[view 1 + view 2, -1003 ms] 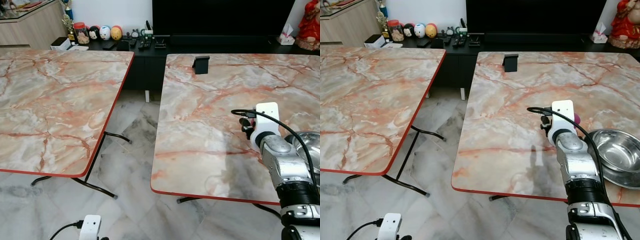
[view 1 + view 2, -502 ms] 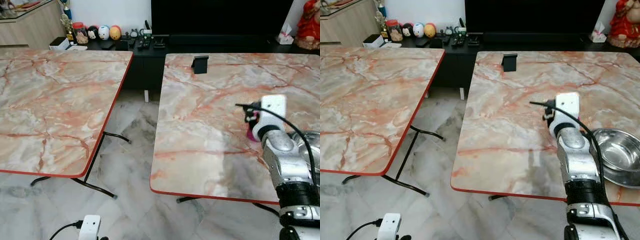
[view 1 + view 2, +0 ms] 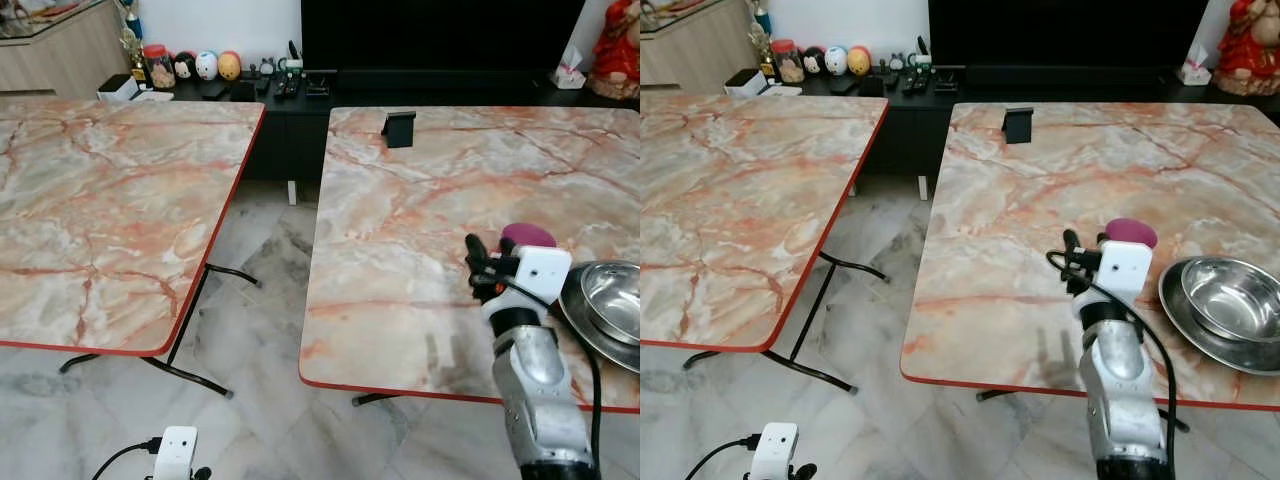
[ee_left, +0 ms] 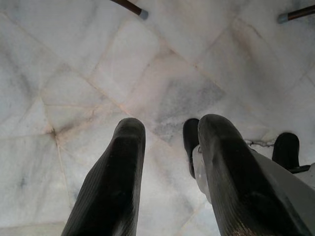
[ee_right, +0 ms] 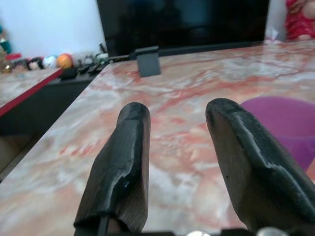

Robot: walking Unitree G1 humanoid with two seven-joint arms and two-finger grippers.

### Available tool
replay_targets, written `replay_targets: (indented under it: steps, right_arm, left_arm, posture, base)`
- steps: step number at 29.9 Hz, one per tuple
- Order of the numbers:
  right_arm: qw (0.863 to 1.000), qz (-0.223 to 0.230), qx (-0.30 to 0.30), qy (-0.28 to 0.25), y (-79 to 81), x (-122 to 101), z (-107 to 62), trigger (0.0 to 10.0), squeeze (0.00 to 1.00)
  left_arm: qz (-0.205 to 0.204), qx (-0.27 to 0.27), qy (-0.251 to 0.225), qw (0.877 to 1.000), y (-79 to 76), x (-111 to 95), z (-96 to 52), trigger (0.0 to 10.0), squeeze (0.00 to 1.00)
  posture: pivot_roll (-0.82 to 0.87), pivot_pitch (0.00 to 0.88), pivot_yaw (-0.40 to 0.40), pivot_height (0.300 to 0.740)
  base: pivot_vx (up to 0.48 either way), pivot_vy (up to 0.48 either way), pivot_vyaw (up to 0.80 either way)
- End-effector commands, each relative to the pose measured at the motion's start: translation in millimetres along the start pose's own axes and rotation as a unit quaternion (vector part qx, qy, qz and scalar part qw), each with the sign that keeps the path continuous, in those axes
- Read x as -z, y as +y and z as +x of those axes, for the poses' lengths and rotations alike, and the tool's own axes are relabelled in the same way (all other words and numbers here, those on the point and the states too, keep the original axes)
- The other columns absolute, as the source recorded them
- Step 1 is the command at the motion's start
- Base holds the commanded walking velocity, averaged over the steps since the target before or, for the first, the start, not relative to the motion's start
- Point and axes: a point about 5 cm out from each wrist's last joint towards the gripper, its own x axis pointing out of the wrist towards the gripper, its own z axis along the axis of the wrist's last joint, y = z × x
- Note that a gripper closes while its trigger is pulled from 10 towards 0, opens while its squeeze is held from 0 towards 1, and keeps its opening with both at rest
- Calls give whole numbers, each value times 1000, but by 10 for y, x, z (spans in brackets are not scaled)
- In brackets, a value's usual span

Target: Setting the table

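A purple bowl [image 3: 527, 235] rests on the right marble table [image 3: 400, 250], beside a steel bowl [image 3: 612, 300] nested in a steel plate [image 3: 580, 320] at the table's right edge. My right gripper [image 3: 478, 265] hovers low over the table just left of the purple bowl; it is open, with nothing between its fingers [image 5: 125, 147]. In the right wrist view the purple bowl [image 5: 280, 123] lies past one fingertip. My left gripper [image 4: 165, 130] hangs idle and open over the floor.
A second marble table [image 3: 110, 200] stands to the left across a gap of tiled floor [image 3: 260, 330]. A small black stand [image 3: 400, 127] sits at the right table's far edge. Behind are a dark TV console with figurines [image 3: 205, 65] and remotes.
My right arm has drawn back toward me and risen a little, uncovering the purple bowl, which now stands free on the table. The steel bowl and plate show more fully.
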Motion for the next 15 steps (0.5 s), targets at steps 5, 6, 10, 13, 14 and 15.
replay_targets:
  steps: [5, 6, 10, 13, 14, 15]
  right_arm:
    - [1000, -11, 12, -22, -28, -47, -3, 10000, 0]
    - [999, -12, 5, -30, -19, -84, 23, 10000, 0]
    - [999, -12, -7, -41, 21, -140, 59, 10000, 0]
    - [999, -13, -14, -46, 46, -160, 83, 10000, 0]
    - [999, -11, -17, -49, 55, -159, 86, 10000, 0]
    - [999, -9, -18, -50, 59, -159, 88, 10000, 0]
  left_arm:
    - [4, -5, -1, 1000, 12, -2, -1, 10000, 0]
    - [3, -4, -1, 1000, 10, -5, 0, 10000, 0]
    - [3, -4, -2, 1000, 9, -8, 0, 10000, 0]
    - [4, -5, -1, 1000, 8, -8, 1, 10000, 0]
    - [3, -5, -1, 1000, 8, -8, 1, 10000, 0]
    - [3, -5, -2, 1000, 8, -9, 1, 10000, 0]
  posture:
    - [-37, 0, 28, 736]
    - [-34, 0, 25, 736]
    - [-35, 0, 25, 736]
    - [-33, 0, 24, 736]
    - [-28, 0, 24, 736]
    - [-28, 0, 24, 736]
  base:
    - [0, 0, 310]
    - [0, 0, 763]
    - [0, 0, 764]
    - [0, 0, 767]
    - [0, 0, 763]
    - [0, 0, 763]
